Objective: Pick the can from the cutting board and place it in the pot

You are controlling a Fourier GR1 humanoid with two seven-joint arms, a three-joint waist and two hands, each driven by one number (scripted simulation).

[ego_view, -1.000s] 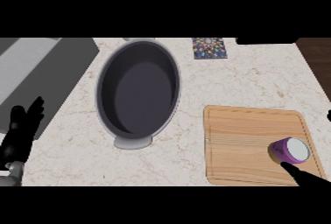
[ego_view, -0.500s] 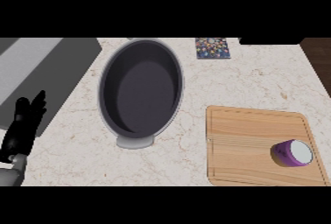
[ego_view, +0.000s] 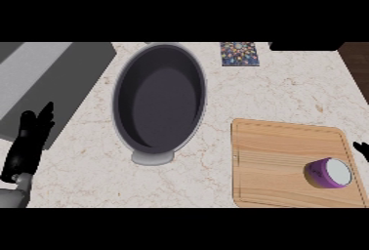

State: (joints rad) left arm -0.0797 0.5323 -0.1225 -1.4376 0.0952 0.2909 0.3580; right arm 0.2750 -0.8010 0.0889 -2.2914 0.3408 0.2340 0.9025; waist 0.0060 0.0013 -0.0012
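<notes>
Currently the right hand (ego_view: 362, 150) shows only as a dark tip at the view's right edge; can't tell its fingers' state, nothing held. Can (ego_view: 330, 173) stands upright just below-left of it, near the cutting board's (ego_view: 277, 161) right edge. Likely light, rigid, smooth: grasp across the purple wall. Pot (ego_view: 160, 100) sits well left, path unobstructed. Left hand (ego_view: 29, 141) rests open, far left, on the counter (ego_view: 288, 88).

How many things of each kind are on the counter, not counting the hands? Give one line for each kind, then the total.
Pot: 1
Cutting board: 1
Can: 1
Patterned square mat: 1
Total: 4
</notes>
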